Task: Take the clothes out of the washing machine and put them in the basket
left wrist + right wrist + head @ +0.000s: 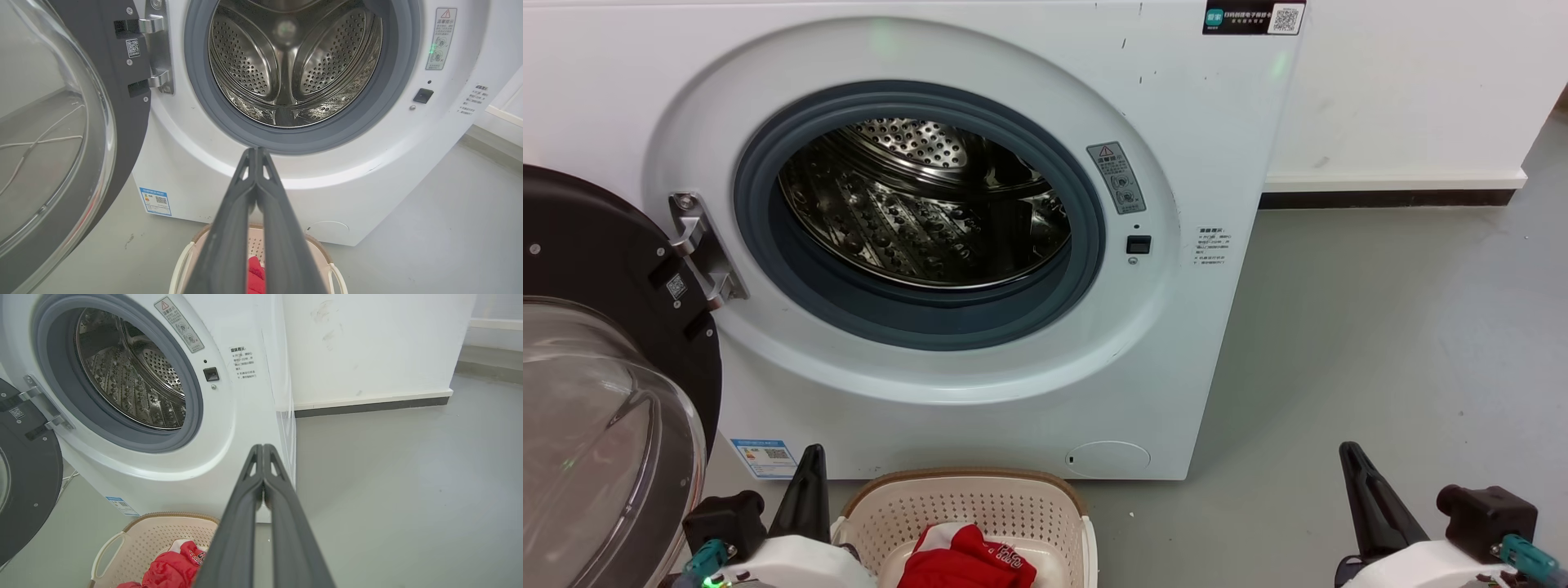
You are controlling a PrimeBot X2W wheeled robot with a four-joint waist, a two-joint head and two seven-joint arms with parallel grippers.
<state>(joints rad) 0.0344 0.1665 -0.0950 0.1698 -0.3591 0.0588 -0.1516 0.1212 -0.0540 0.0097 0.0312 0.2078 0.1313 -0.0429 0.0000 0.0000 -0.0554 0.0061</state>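
At your far left the porthole door (613,384) hangs wide open, just left of your left claw (809,456), so the mouth of the washing machine (1201,122) is free. That left claw is clenched on nothing, its fingertips meeting and aimed at the lower edge of the grey ring (302,141).

Just right of it, and below its tips, the basket (964,480) sits against the machine's foot, probably so that anything pulled from the drum drops straight in. The clothes (968,562) lie bundled inside it, red with white parts, and no finger touches them.

Ahead of both claws, the drum (931,212) shows bare steel wherever you can see into it.

Your right claw (1349,454) is well right of the basket, over open floor (1380,343), and is also clenched and empty. Both claws look parked clear, and the job appears done.
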